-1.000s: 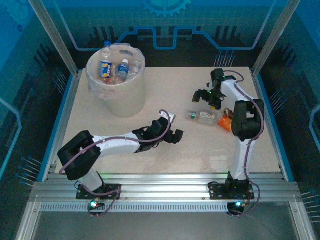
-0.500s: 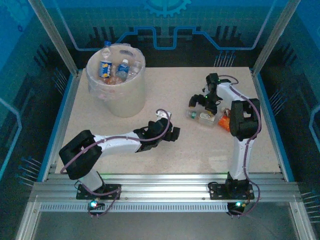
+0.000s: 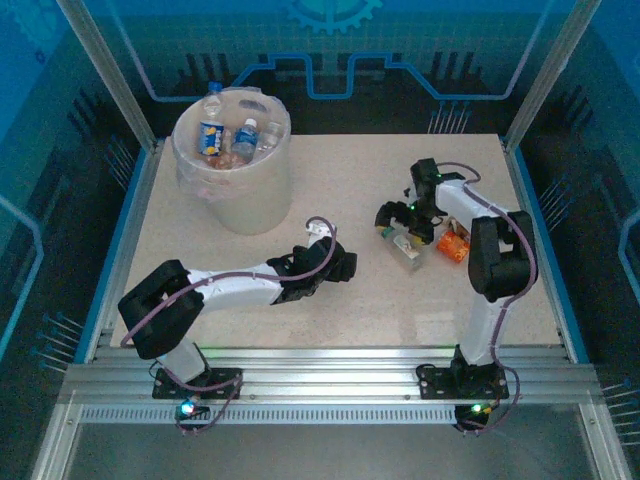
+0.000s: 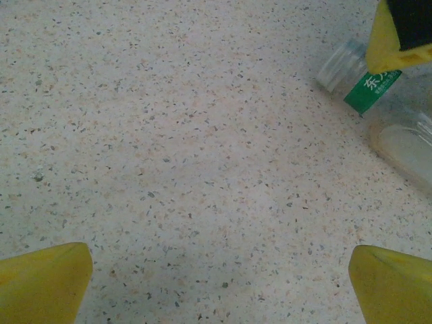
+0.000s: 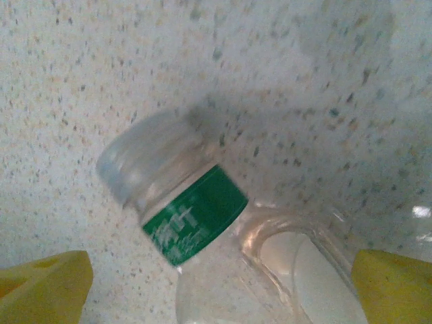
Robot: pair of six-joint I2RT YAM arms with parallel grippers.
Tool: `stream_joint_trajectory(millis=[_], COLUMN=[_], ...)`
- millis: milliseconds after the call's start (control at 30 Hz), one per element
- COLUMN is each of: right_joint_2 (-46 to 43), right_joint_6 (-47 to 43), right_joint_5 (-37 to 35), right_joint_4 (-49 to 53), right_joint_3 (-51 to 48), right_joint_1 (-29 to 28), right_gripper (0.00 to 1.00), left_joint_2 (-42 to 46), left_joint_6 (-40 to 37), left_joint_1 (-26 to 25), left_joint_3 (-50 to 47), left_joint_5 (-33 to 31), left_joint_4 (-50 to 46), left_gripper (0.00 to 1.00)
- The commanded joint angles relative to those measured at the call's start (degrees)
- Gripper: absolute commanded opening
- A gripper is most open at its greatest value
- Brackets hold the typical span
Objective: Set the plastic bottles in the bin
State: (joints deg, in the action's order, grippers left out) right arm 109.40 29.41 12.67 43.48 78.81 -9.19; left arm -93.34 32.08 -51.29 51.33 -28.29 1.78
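Your right hand [image 3: 403, 222] is hanging spread wide over a clear bottle [image 5: 202, 223] with a green label. That bottle is lying on its side on the bench [image 3: 350, 180], and its neck is sitting between the yellow fingertips [image 5: 44, 290], neither of which is touching it as far as the wrist view shows. Your left hand [image 3: 343, 268] is hovering just as wide open, low over bare bench near that bottle's cap, and is carrying nothing.

Several plastic bottles [image 3: 212, 135] are already resting in the bin [image 3: 250, 205] at the far left corner, so most of the job is looking done. At least two are waiting outside it: the clear bottle, and an orange bottle [image 3: 452, 243] lying just beside it toward the right edge. Both are sitting well apart from the bin, so each is likely needing its own pickup and carry.
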Motion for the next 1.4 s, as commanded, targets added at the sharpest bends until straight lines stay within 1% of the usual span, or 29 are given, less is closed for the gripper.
stream_joint_trajectory(millis=[0, 233, 300, 400, 433, 533, 600, 667, 800, 933, 1000, 1067, 1100, 1200, 1367], right_joint_2=[-4.18, -9.98, -10.50, -11.36, -11.49, -11.78, -11.72, -11.61, -11.33, -12.17, -13.15, -14.10, -14.66, -16.42, -20.19], right_joint_6=[2.76, 7.51, 8.20, 8.25, 8.17, 7.95, 8.20, 8.38, 8.30, 7.62, 7.25, 7.02, 6.98, 6.80, 6.29], right_joint_5=[2.71, 7.16, 6.76, 3.81, 3.19, 1.64, 1.33, 1.30, 2.32, 2.18, 1.51, 0.98, 0.60, -0.66, -3.70], right_joint_4=[-1.89, -7.66, -8.32, -7.35, -6.90, -6.10, -6.13, -6.31, -6.24, -5.32, -4.62, -3.83, -3.38, -2.07, 0.24], right_joint_3=[-3.52, -12.00, -12.71, -12.31, -11.98, -11.31, -11.13, -11.04, -10.45, -9.31, -8.70, -8.15, -7.89, -7.31, -6.85], right_joint_1=[-1.22, -2.71, -3.03, -2.83, -2.70, -2.07, -1.45, -0.64, 0.45, 0.62, 0.91, 1.47, 1.84, 3.35, 6.56], right_gripper=[1.00, 1.00, 1.00, 1.00, 1.00, 1.00, 1.00, 1.00, 1.00, 1.00, 1.00, 1.00, 1.00, 1.00, 1.00], left_joint_2=[0.08, 0.06, -0.39, -1.82, -2.40, -5.95, -9.49, -12.66, -17.29, -19.19, -19.51, -19.68, -19.76, -20.19, -22.24], left_joint_6=[1.84, 0.88, -0.17, -2.57, -4.01, -11.96, -20.05, -25.89, -36.17, -41.69, -43.91, -45.00, -45.31, -45.56, -45.13], left_joint_1=[-0.38, -0.44, -0.45, -0.40, -0.42, -0.48, -0.48, -0.41, -0.22, 0.82, 1.95, 3.41, 4.14, 5.63, 5.87], left_joint_3=[1.42, 1.62, 2.21, 3.64, 4.08, 5.74, 7.16, 9.64, 15.25, 19.53, 20.78, 21.92, 23.16, 25.89, 29.67], left_joint_5=[-0.59, 2.80, 4.32, 6.89, 8.06, 11.39, 15.05, 16.75, 19.28, 20.30, 22.19, 25.57, 28.20, 32.81, 36.45], left_joint_4=[-0.94, 1.10, 1.96, 3.62, 4.72, 9.83, 14.04, 15.17, 14.40, 11.78, 10.87, 9.38, 7.29, 2.94, -1.99], left_gripper=[0.99, 0.99, 0.99, 0.99, 0.99, 0.99, 0.99, 0.99, 0.99, 0.99, 0.99, 0.99, 0.99, 0.99, 0.99])
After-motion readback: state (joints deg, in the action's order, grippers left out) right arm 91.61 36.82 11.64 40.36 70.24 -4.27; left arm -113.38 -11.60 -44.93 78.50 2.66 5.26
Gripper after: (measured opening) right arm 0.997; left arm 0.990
